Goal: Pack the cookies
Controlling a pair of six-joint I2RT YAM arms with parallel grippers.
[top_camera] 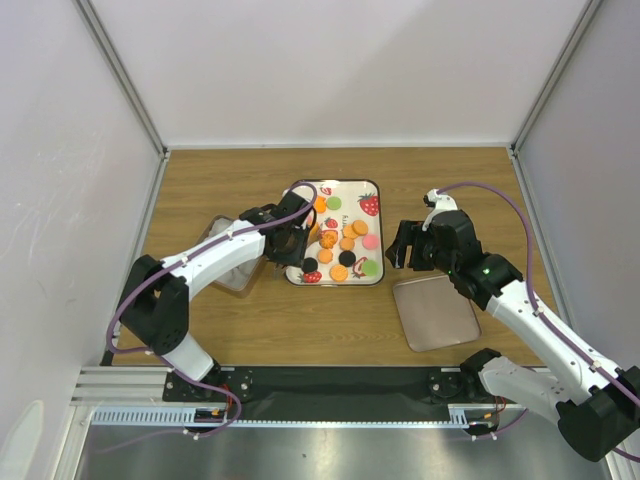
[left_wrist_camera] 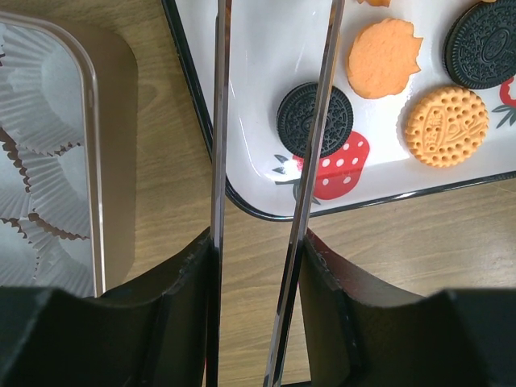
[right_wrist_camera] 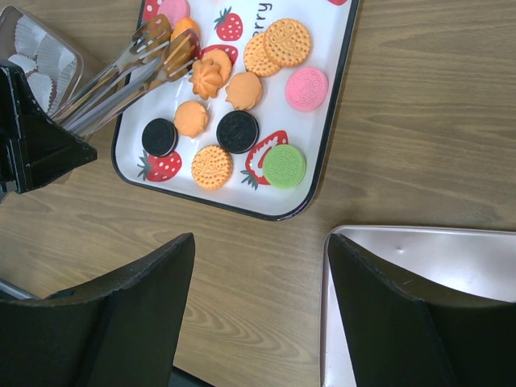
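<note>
1. Wooden desk [top_camera: 200, 190] is carrying everything: a tray [top_camera: 345, 190] in the middle, a box [top_camera: 235, 280] just left of it and a lid [top_camera: 435, 313] lying to the right.
2. Tray is holding every one of the cookies [top_camera: 340, 245] in view, so packing is looking barely begun.
3. Box is showing white paper cups [left_wrist_camera: 40, 89], all empty where visible; the left arm is hiding part of it from above.
4. Lid is lying well apart from the box, so closing is waiting too.
5. Left pincer [left_wrist_camera: 254, 266] is clenching tongs [left_wrist_camera: 318, 121], whose tips are reaching over the tray's left side at an orange cookie [right_wrist_camera: 184, 34]; I cannot tell whether they are nipping it.
6. Right pincer [right_wrist_camera: 258, 274] is hanging released and empty above the desk between tray and lid.
7. Cookies are crowding together, several touching, likely making a clean single pick harder; the tray's rim is standing between them and the box.
</note>
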